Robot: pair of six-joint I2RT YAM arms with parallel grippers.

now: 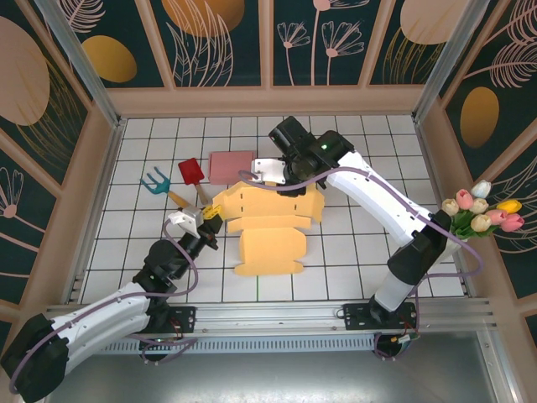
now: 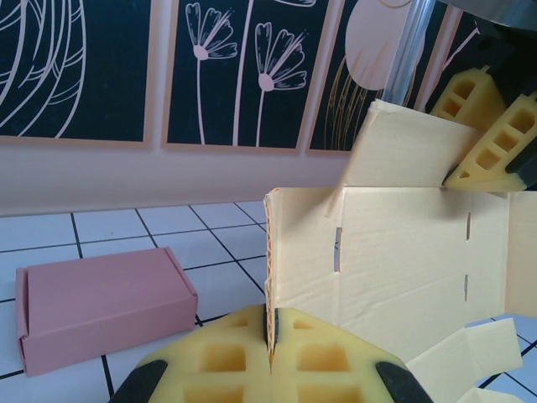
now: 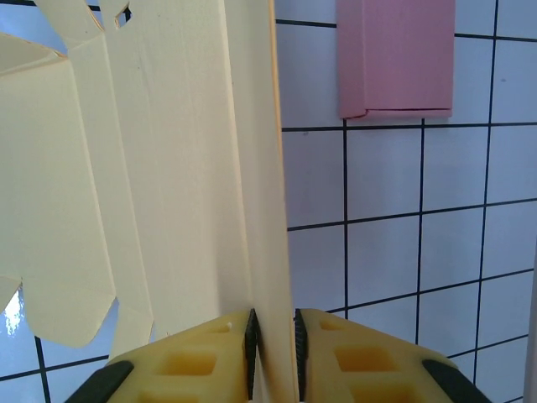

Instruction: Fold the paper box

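My left arm (image 1: 101,315) runs low from the near-left corner to the left edge of the paper box (image 1: 268,231). The box lies mid-way across the tiled table (image 1: 352,252), partly unfolded. My left gripper (image 2: 270,340) is clamped on a raised side panel, held edge-on between the pads. My right arm (image 1: 394,210) arches from the near-right base and bends down at the box's far edge. My right gripper (image 3: 273,336) is part open, with an upright flap between its pads, not yet clamped. The overhead view gives both arms' reach; the wrist views give pad contact. In the left wrist view, a pink box (image 2: 101,302) lies left of the panel, apart from it.
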